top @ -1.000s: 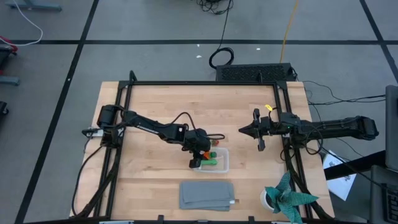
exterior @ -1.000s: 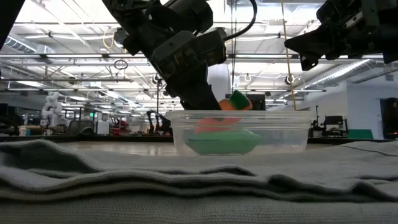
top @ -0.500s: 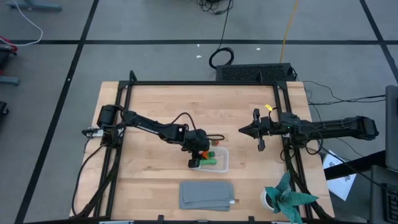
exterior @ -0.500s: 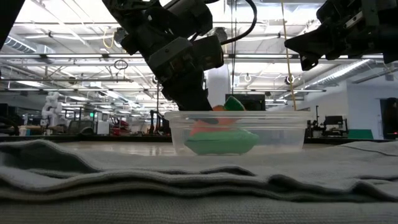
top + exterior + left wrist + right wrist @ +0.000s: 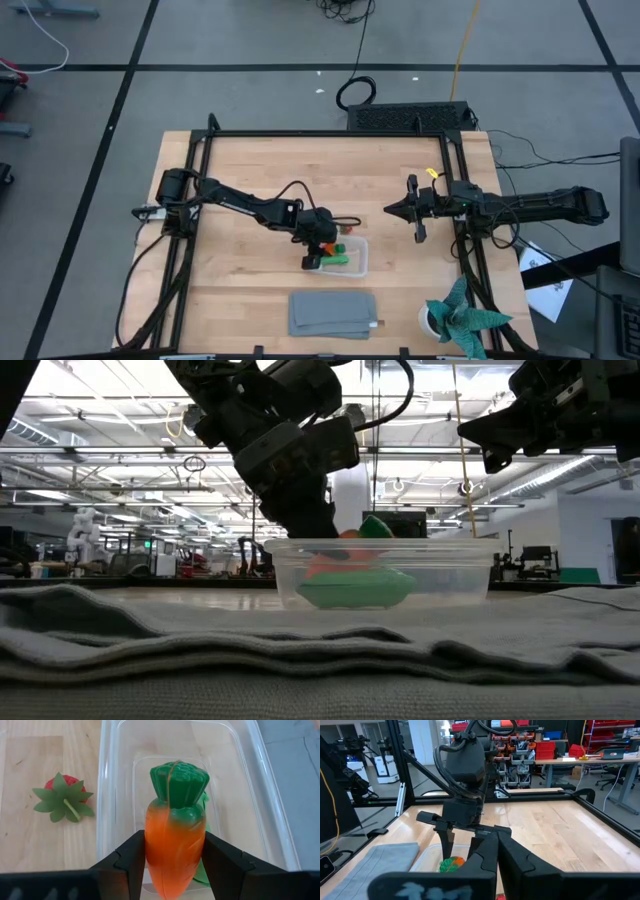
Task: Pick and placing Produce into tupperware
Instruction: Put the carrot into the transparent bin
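No lettering, label, brand mark, number or sign can be read anywhere on the counter or in the workshop behind it.

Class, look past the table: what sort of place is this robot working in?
Probably a robotics lab or workshop: red parts bins on shelving, desks with office chairs, and other robot rigs standing under a high industrial ceiling.

Overhead lights lit the table (image 5: 260, 170) evenly with soft shadows; bright backlight and near-lens blur softened the grey cloth (image 5: 300, 650).
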Robot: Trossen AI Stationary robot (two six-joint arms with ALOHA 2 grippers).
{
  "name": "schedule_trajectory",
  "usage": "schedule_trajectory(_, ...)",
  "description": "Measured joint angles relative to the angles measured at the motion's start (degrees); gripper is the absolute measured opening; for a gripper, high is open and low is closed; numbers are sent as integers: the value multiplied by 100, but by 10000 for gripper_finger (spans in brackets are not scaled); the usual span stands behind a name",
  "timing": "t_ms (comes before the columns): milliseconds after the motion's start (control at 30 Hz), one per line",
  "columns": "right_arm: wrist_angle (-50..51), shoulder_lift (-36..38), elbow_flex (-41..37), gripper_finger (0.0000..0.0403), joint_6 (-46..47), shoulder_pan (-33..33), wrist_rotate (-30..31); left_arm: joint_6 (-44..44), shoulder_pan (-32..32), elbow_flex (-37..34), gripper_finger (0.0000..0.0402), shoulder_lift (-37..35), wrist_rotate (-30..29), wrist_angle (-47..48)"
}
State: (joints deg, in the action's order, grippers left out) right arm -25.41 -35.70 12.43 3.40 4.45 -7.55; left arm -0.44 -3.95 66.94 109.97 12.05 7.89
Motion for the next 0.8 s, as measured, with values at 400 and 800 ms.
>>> schedule_trajectory(400,0,0,0,0,0,0,0,751,-162,-2,168,0,-11,14)
schedule_trajectory(800,0,0,0,0,0,0,0,766,-162,-2,168,-2,-14,1)
